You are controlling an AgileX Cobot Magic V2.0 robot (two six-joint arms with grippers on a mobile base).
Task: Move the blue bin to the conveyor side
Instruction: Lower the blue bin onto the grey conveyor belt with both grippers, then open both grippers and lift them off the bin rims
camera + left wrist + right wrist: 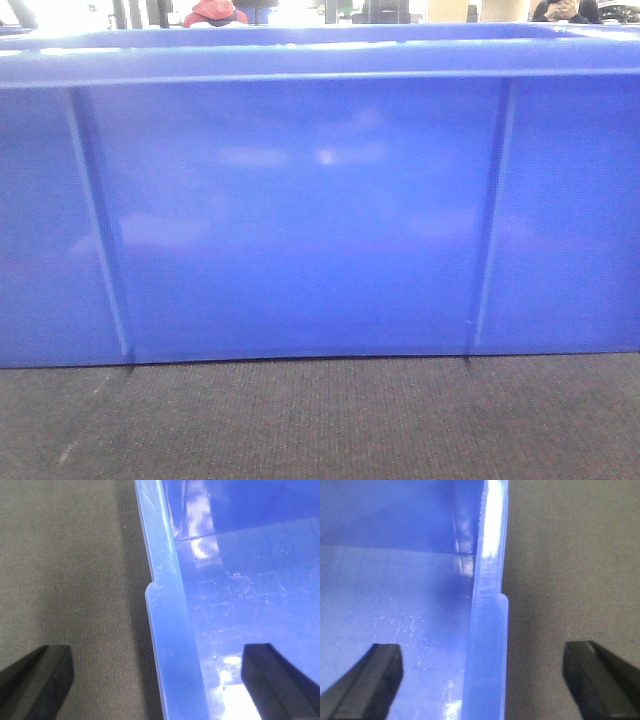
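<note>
Resting on the conveyor side, belt edges out of view: blue bin, both ends cut off. Straddling its rim, spread apart, touching nothing visible: left tool, right tool.

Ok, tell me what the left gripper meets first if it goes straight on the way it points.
Probably the rim of the blue bin: the left gripper straddles it, jaws open, one inside, one outside. Depth is unclear.
</note>
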